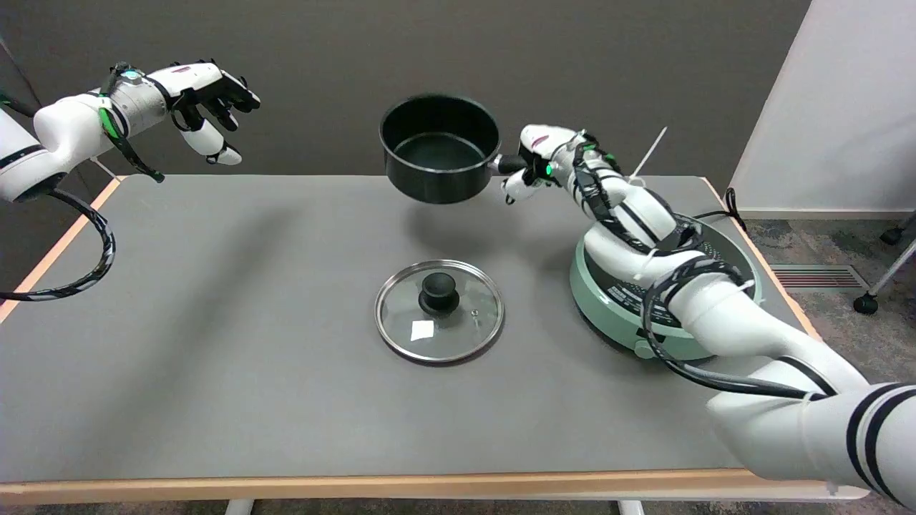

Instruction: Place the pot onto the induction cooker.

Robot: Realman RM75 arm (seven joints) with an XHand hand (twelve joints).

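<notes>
Hand: my right hand (pixel 538 166) is wrapped around the pot's handle, fingers closed on it, so the grip carries the weight from one side.
Pot: the pot (pixel 439 148) hangs in the air over the table's far edge, upright, mouth up, empty.
Cooker: the green cooker (pixel 605 282) sits on the table (pixel 215 322) to the right, well apart from the pot; my own forearm covers much of its top.
Lid: a glass lid (pixel 439 310) lies flat below the pot, beside the cooker.
Obstacle: I think the lid stays clear of my path, though depth is hard to judge here.
</notes>
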